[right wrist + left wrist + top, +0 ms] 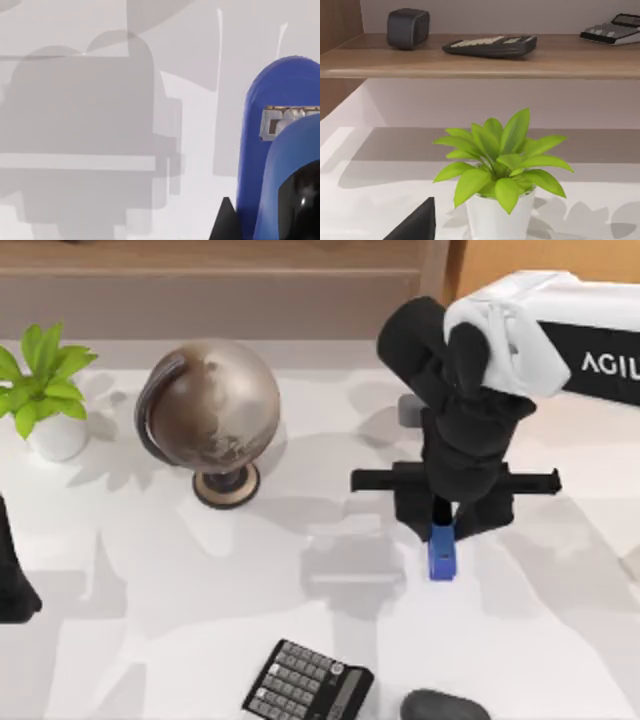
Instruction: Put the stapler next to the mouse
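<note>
- Top view: you are looking down on a white table [150, 600] with a globe [212, 415] at upper left of centre. The right gripper [442, 530] is gripping the blue stapler [442, 555] at centre right; the mouse [445, 706] is lying at the bottom edge, so the carry is still ahead.
- Left wrist view: the left arm is sitting parked, facing a plant [500, 170].
- Right wrist view: the stapler [280, 150] is sitting clenched at lower right.
</note>
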